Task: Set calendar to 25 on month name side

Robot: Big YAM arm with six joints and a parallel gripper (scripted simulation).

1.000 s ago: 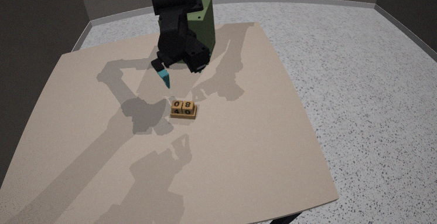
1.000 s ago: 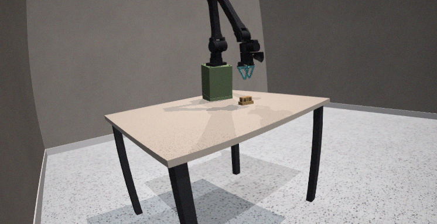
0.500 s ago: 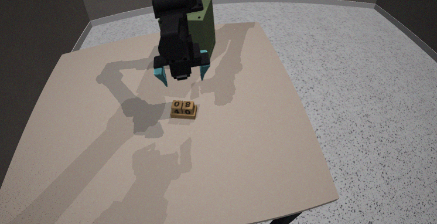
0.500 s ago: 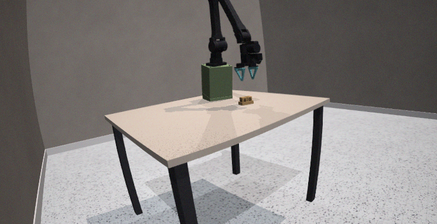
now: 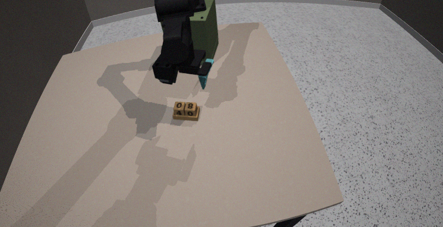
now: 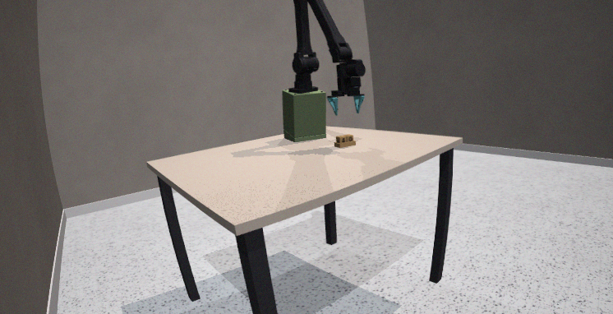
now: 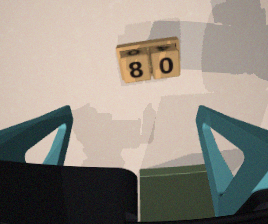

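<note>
A small wooden tray (image 5: 185, 118) (image 6: 345, 145) (image 7: 147, 43) lies flat on the table with two cubes side by side in it. In the top view the left cube (image 5: 179, 105) (image 7: 166, 65) shows 0 on top and 4 in front. The right cube (image 5: 190, 106) (image 7: 136, 70) shows 8 on top and 0 in front. No month's name can be read. My gripper (image 6: 347, 113) (image 7: 134, 112) is open and empty, above the table between the green base and the tray, clear of the cubes. In the top view only one teal finger shows.
The green base block (image 5: 202, 36) (image 6: 304, 117) (image 7: 177, 197) stands behind the tray at the back of the table (image 5: 247, 151) (image 6: 257, 174). The black arm (image 5: 176, 36) (image 6: 328, 20) reaches forward from it. Arm shadows fall around the tray.
</note>
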